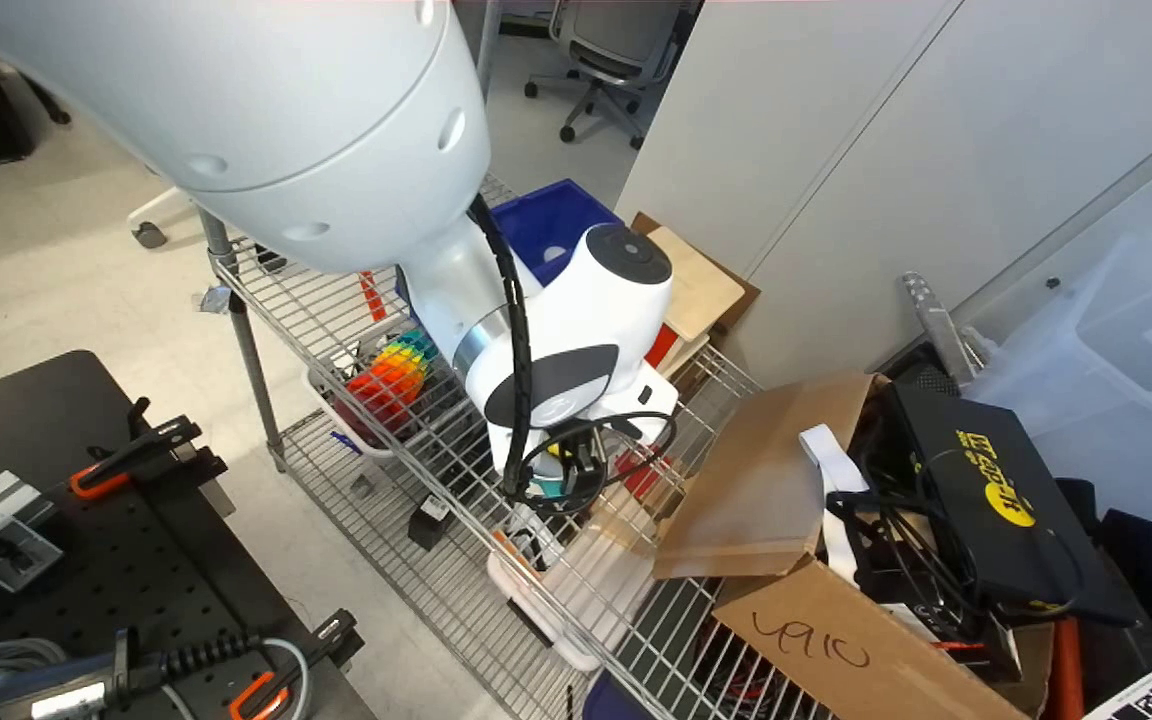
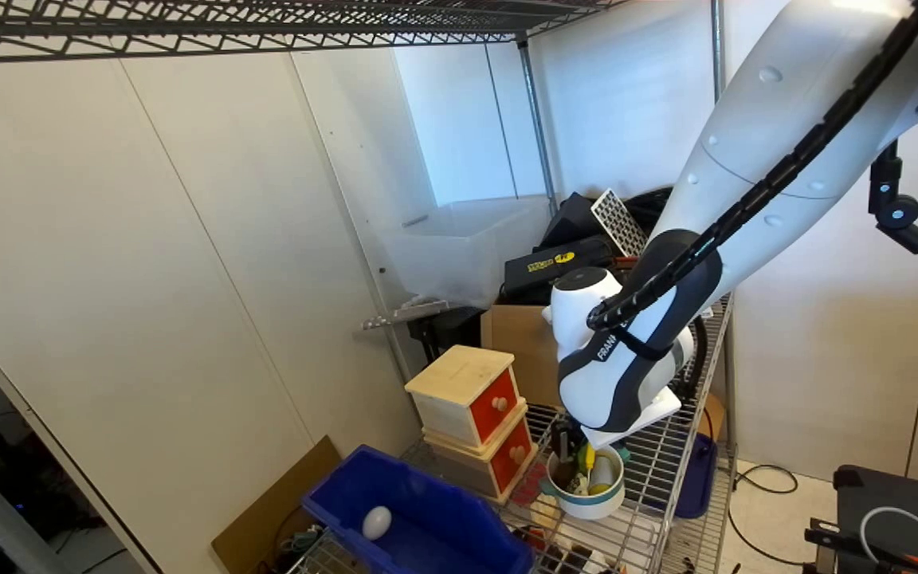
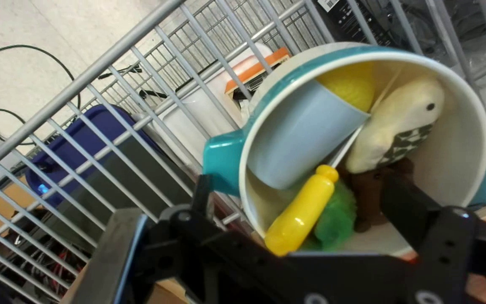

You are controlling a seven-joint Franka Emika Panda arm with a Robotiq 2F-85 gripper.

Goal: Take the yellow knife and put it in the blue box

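Your gripper (image 3: 296, 188) hangs at a white pot (image 3: 458, 169) on the wire table (image 3: 82, 80), fingers (image 3: 411, 207) spread wide, nothing held between them. The knife (image 3: 302, 211) you want is inside, yellow handle slanting up toward the rim, thin blade running down between a pale cup (image 3: 310, 131) and a toy bird (image 3: 399, 122). As the wrist view has it, one finger shows over the pot's inside, the other outside its wall; that straddle probably lets you bracket the handle, the clearest part to take. Cup and toy bird likely prop the knife at this angle, and may drag on the blade as it lifts. How close the fingertips are to the handle you cannot tell.

Only the wrist view gives you the blade and its crowded neighbors up close. It leaves out the blue box (image 2: 427, 498), which stands mostly in sight in an exterior view, apart from the pot, a white egg (image 2: 377, 522) lying in it and wooden drawers (image 2: 467, 391) just behind. Those drawers also rise near the pot, so your carry probably calls for a path that skirts them. In an exterior view your arm (image 1: 416, 170) covers most of the pot, leaving slips of teal and yellow, and hides part of the box. The dark-blue tub (image 3: 79, 136) your wrist view shows through the bars sits below the table: not your target.
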